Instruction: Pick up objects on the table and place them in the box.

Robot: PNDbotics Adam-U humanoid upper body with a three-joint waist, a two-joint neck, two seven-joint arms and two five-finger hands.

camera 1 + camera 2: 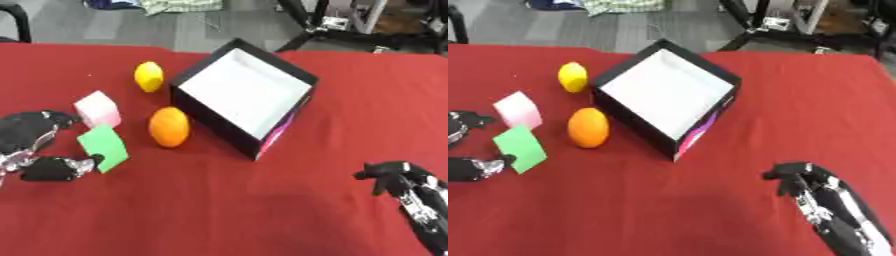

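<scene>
Pick step: left hand (35, 145) reaches toward green cube (103, 147) w/ thumb & fingers open beside pink cube (96, 109); next needs grasp, lift & carry to empty black white-lined box (289, 70); right hand (811, 190) idle, curled.

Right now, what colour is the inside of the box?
White inside the black open square box, clearest in the left eye view.
</scene>
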